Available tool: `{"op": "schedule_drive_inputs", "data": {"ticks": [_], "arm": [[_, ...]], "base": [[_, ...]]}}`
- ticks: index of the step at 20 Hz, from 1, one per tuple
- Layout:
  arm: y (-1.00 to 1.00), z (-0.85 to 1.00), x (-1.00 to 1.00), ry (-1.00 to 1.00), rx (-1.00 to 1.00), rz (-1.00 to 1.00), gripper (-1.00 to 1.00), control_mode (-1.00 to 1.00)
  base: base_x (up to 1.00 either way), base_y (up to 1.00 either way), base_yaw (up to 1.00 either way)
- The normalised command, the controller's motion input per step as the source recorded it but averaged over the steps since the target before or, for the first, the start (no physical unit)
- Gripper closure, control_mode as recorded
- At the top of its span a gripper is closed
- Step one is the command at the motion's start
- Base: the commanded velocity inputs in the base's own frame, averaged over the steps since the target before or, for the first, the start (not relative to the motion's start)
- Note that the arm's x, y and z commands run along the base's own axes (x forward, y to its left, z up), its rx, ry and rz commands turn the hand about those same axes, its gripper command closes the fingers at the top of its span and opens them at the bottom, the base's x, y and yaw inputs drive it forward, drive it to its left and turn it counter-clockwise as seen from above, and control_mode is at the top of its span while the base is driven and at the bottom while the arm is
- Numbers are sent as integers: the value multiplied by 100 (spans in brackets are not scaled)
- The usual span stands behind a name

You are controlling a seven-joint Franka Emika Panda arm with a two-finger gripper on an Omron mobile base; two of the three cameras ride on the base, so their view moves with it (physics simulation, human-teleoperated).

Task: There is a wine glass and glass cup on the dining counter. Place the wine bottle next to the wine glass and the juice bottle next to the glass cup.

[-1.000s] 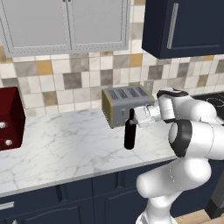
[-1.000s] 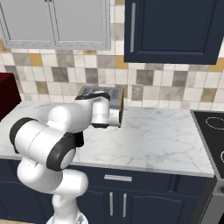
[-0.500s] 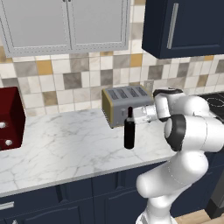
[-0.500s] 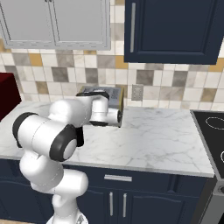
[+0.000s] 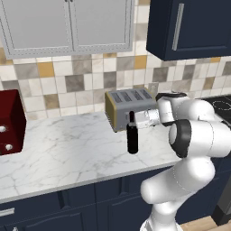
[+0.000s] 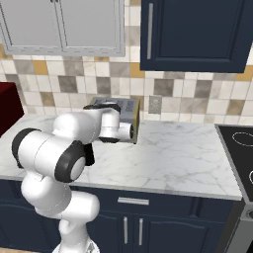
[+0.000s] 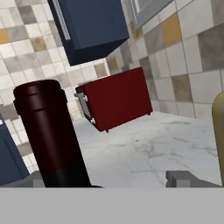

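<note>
The wine bottle [image 5: 132,137] stands on the wall counter [image 5: 67,158], just in front of the toaster. It is tall and near-black. Its dark red capped neck [image 7: 48,127] fills the left of the hand view. My gripper [image 5: 134,119] reaches in sideways at neck height, open. In the hand view the gripper [image 7: 113,178] has the neck between its fingers, close to the left fingertip [image 7: 37,178] and well apart from the right one. The wine glass, glass cup, juice bottle and dining counter are out of view.
A silver toaster [image 5: 128,106] sits at the back against the tiled wall, right behind the bottle. A dark red box [image 5: 10,122] stands at the counter's left end. A stove top [image 6: 239,158] borders the counter on the right. Cabinets hang overhead.
The hand has edged a little left, up to the bottle's neck, and the elbow has shifted. The bottle's neck has tipped a little left and the jaws stay wide.
</note>
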Motion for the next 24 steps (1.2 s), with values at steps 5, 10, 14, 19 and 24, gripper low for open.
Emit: {"op": "schedule_drive_inputs", "data": {"ticks": [5,10,14,19,24], "arm": [[8,-18,-13,0,0,0,100,-100],[-5,-10,-6,0,0,0,100,-100],[-9,-1,-8,0,0,0,100,-100],[-4,11,-8,-6,0,3,100,-100],[-3,32,-12,-5,4,3,100,-100]], "base": [[0,0,0],[0,0,0],[0,0,0],[0,0,0],[0,0,0]]}}
